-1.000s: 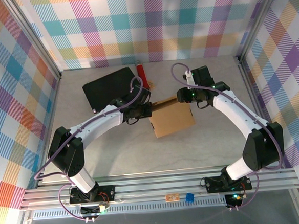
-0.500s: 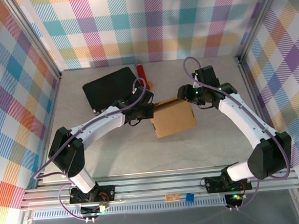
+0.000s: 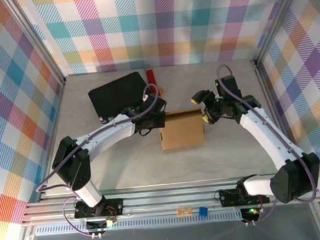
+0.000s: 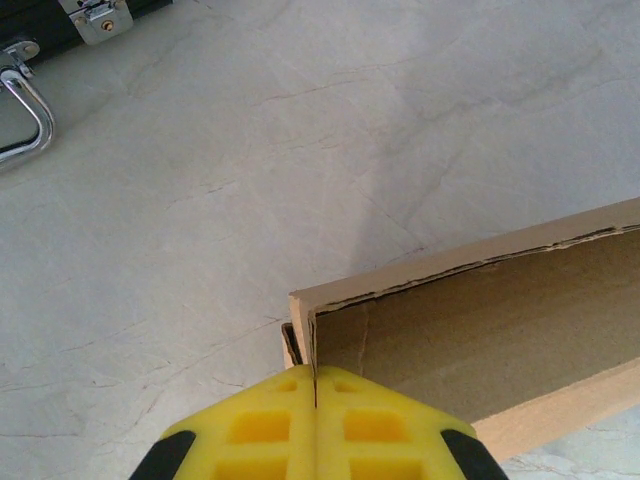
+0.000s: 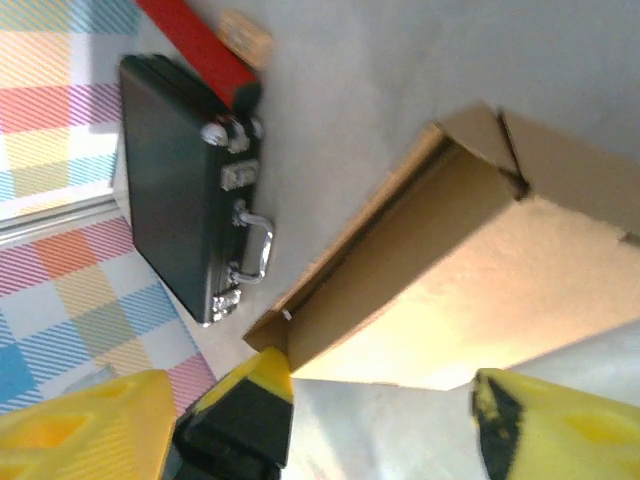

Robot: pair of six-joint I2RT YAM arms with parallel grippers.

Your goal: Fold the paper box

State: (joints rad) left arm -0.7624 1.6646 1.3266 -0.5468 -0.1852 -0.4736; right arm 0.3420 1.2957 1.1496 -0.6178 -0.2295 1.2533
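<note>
Plaid walls (image 3: 159, 26) around a grey marbled surface (image 3: 125, 166). Far left: black case (image 3: 117, 95) lying flat, red cylinder (image 3: 151, 76) just beside its right edge, both apart from the work. Left end effector (image 3: 159, 119) has its fingers together, clamped on the thin upright wall at the far left corner of the paper box (image 3: 181, 130); in the wrist view the cardboard edge runs straight into the closed yellow pads (image 4: 260, 430). Box sits mid-surface between the two arms, shallow, with its far side looking not fully closed. Right end effector (image 3: 203, 107) has its fingers apart and holds nothing, hovering just beside the far right corner. Step in hand is probably squaring and tucking the far side. To do it well: left should hold firm so the box can't skid, right should come in low at the corner flap, press along the crease rather than mid-panel, and avoid crushing the thin wall
</note>
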